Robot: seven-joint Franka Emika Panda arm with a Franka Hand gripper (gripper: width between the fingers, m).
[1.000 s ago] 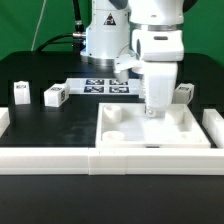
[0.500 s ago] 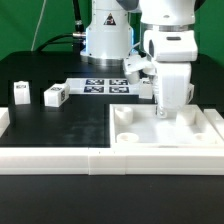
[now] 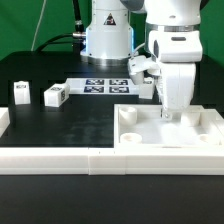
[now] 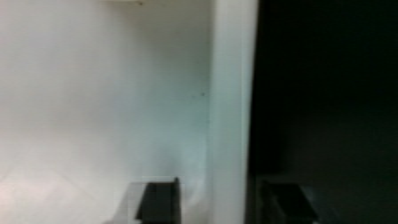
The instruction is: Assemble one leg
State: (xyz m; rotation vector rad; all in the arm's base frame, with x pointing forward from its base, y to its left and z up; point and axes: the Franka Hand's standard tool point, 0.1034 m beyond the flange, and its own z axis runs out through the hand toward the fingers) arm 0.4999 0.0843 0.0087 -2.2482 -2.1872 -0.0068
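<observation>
There are four legs, all small white blocks with a black-and-white marker, two standing on the black table (image 3: 70, 125) well apart from the tray, off toward the exterior view's left, and two behind the tray. Of the two at the left, one leg (image 3: 20, 93) is the farther from the tray, and the other leg (image 3: 55, 96) stands nearer to it. Neither touches the tray or the gripper.

There is one tray (image 3: 195, 137), a large white square panel with raised walls. Four round holes show in it, one at each corner. One marker board (image 3: 104, 85) lies flat beyond the tray, near its far corner. One long white rail (image 3: 60, 160) runs along the table in front of the tray, just beside its front wall.

The single arm stands upright over the tray, wrist pointing straight down, with the gripper (image 3: 168, 114) lowered onto the tray's far wall. In the wrist view the gripper (image 4: 217, 200) straddles that wall (image 4: 231, 100) — one of the dark fingers (image 4: 157, 200) is over the tray's floor and the other over the table outside. The jaws are drawn in narrow about the wall and hold nothing else — the blur hides the contact itself.
</observation>
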